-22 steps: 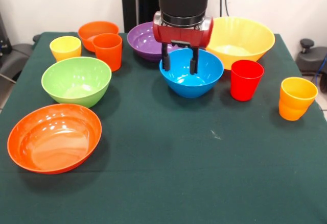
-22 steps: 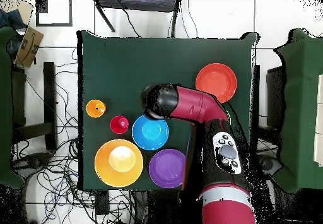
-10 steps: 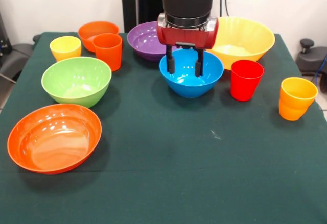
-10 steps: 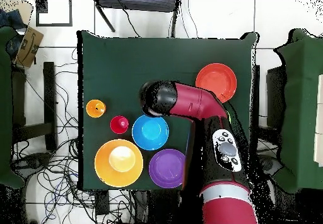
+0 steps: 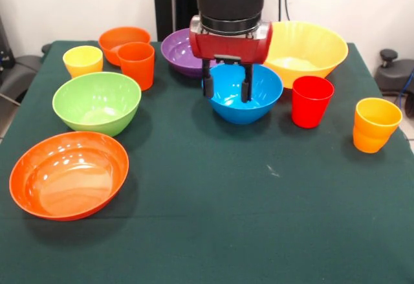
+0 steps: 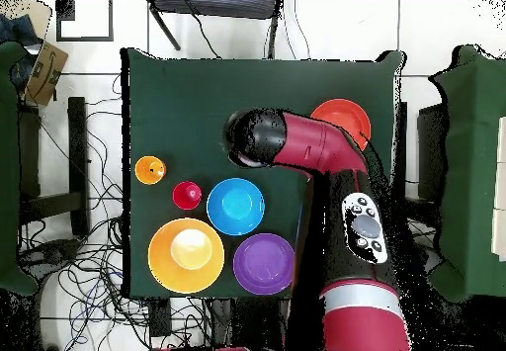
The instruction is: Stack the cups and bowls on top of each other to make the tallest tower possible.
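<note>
Green cloth table (image 5: pixel 213 219); we count ten containers, all upright, mouths up, none nested, none holding anything. Bowls: wide orange bowl (image 5: pixel 68 175), green bowl (image 5: pixel 97 103), small orange bowl (image 5: pixel 119 40), purple bowl (image 5: pixel 181 51), blue bowl (image 5: pixel 246 96), large yellow bowl (image 5: pixel 310 48). Cups: pale yellow cup (image 5: pixel 83 61), orange cup (image 5: pixel 136 64), red cup (image 5: pixel 312 101), amber cup (image 5: pixel 376 124). We note the gripper (image 5: pixel 227 83) hanging before the blue bowl, fingers apart and empty, pointing straight down.
</note>
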